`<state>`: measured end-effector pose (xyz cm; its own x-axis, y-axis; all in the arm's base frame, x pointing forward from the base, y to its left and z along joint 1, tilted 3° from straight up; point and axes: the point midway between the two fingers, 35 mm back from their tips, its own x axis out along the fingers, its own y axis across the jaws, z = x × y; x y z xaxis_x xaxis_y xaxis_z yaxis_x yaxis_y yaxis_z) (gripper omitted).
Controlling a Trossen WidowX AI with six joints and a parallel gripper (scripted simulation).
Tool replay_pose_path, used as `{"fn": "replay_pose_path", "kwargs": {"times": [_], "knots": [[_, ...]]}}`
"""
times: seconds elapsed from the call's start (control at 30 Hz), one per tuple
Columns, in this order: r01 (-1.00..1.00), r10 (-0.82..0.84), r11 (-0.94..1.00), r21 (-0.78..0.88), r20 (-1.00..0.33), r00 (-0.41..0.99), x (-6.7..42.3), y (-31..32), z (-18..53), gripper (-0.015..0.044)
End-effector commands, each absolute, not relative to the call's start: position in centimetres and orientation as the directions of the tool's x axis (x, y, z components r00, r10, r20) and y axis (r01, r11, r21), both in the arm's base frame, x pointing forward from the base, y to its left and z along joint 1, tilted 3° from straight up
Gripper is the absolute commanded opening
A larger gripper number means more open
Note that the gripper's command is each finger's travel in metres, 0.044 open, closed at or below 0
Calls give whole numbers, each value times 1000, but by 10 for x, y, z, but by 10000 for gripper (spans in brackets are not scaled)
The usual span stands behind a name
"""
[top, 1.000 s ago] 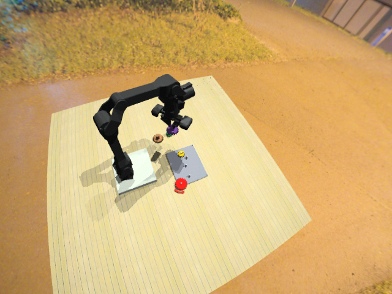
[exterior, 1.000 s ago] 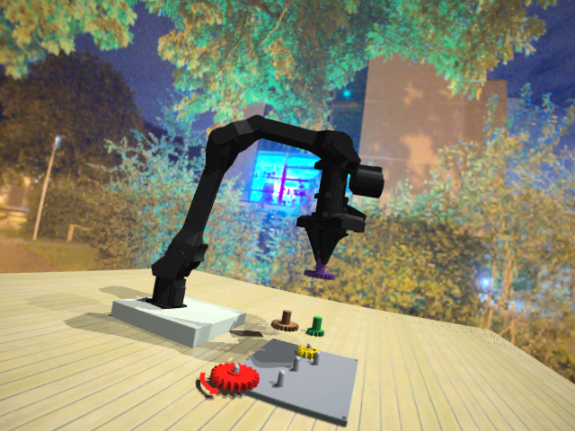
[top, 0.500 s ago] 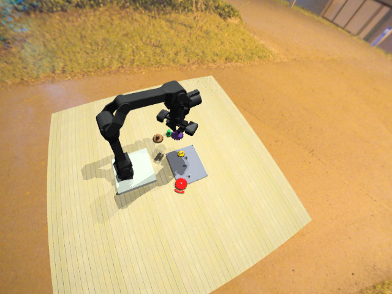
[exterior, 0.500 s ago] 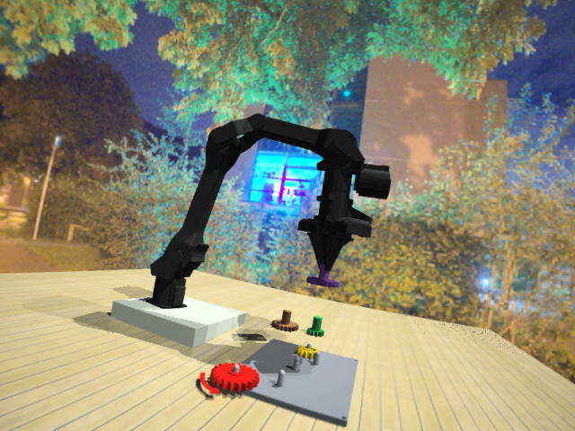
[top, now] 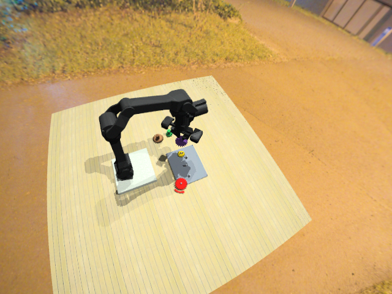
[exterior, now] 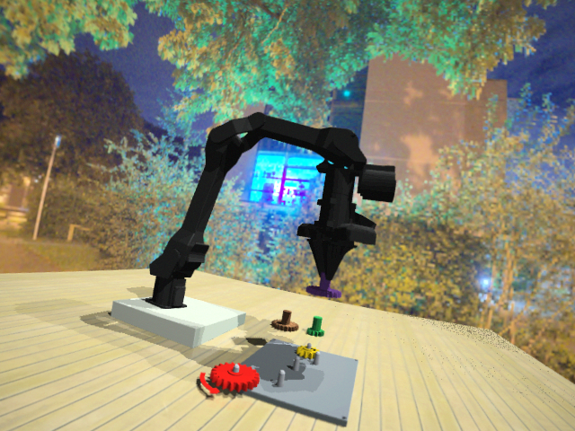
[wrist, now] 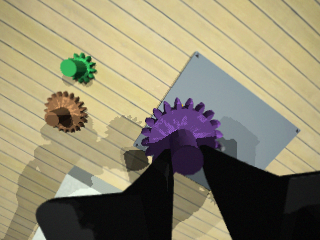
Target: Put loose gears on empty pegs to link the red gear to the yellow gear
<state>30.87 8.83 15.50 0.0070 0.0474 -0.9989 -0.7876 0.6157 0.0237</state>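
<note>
Because its hub makes a handle, the purple gear hangs level, clamped in the tool at twelve o'clock from the board in the top view.
</note>
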Motion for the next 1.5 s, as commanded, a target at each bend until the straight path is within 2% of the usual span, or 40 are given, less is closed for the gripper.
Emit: {"fn": "replay_pose_path", "kwargs": {"times": [0.0, 1.47], "knots": [[-789, 44, 614, 25, -999, 3, 312, 80, 150, 0], [-787, 34, 617, 21, -999, 0, 330, -27, 104, 0]]}}
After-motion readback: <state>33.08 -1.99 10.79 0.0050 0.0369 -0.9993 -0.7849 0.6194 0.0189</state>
